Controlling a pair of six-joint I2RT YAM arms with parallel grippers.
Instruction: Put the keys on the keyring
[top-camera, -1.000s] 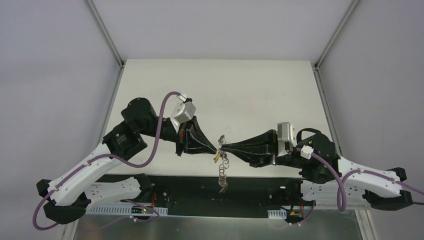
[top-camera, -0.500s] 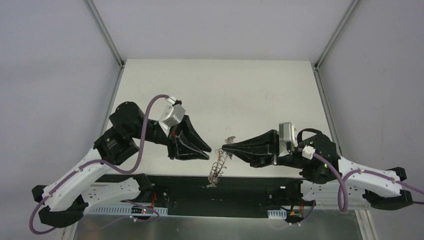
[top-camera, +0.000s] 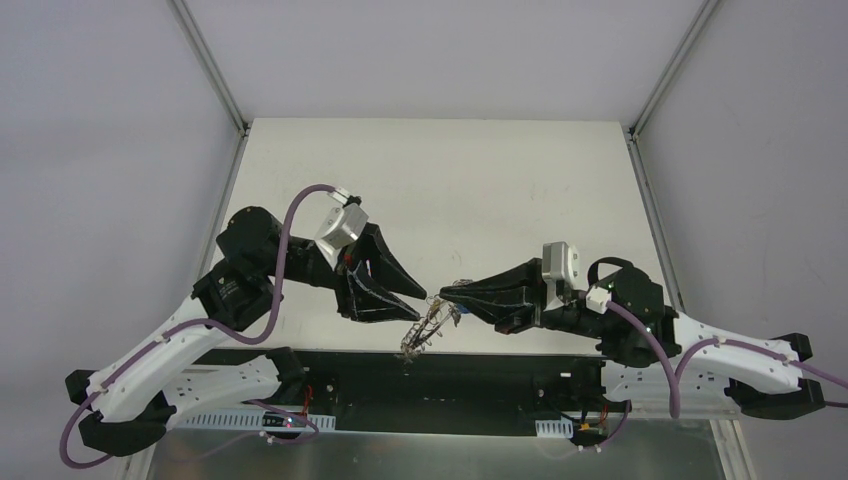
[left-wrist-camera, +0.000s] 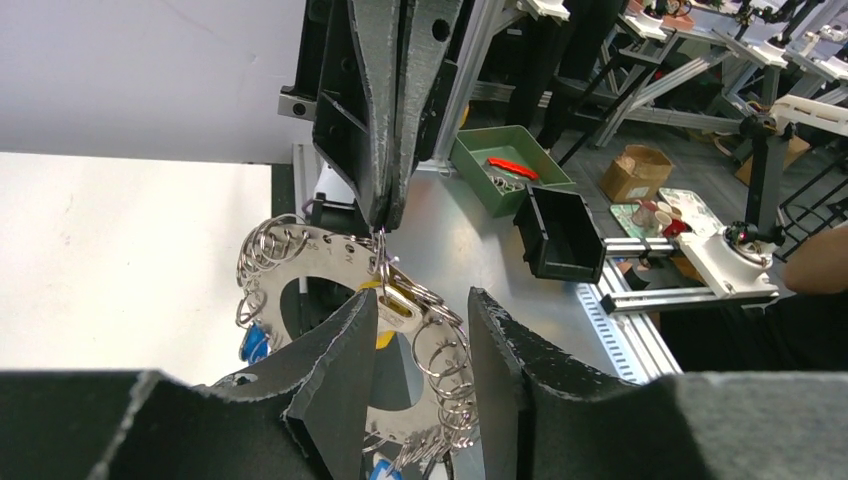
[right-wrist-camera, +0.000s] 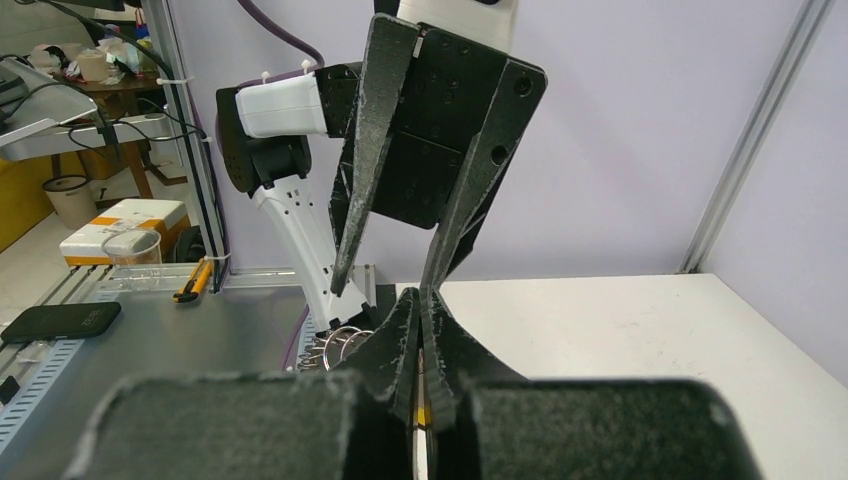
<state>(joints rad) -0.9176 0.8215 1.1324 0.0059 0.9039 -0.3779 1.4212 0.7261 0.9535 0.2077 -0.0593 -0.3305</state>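
Observation:
The keyring (top-camera: 425, 328), a flat silvery ring fringed with small loops (left-wrist-camera: 330, 262), hangs in the air over the table's near edge, tilted down to the left. My right gripper (top-camera: 443, 295) is shut on its upper rim; its closed fingers (left-wrist-camera: 385, 150) come down from the top of the left wrist view. A yellow-headed key (left-wrist-camera: 398, 308) hangs from a loop at that spot, and a blue-headed key (left-wrist-camera: 254, 345) hangs lower left. My left gripper (left-wrist-camera: 422, 295) is open, its fingers straddling the loops without touching. From the right wrist, the left gripper (right-wrist-camera: 383, 288) faces my shut right gripper (right-wrist-camera: 418, 298).
The white table (top-camera: 500, 180) stretches behind both arms. Beyond its near edge is a grey metal shelf (left-wrist-camera: 470, 240) holding a green bin (left-wrist-camera: 505, 165) and a black box (left-wrist-camera: 560, 230). A phone (right-wrist-camera: 60, 320) and a yellow cutter (right-wrist-camera: 190, 282) lie further off.
The left gripper opened and let go, drew back left, then came close again. The keyring swung and now hangs tilted left. The right gripper shifted slightly left, still shut.

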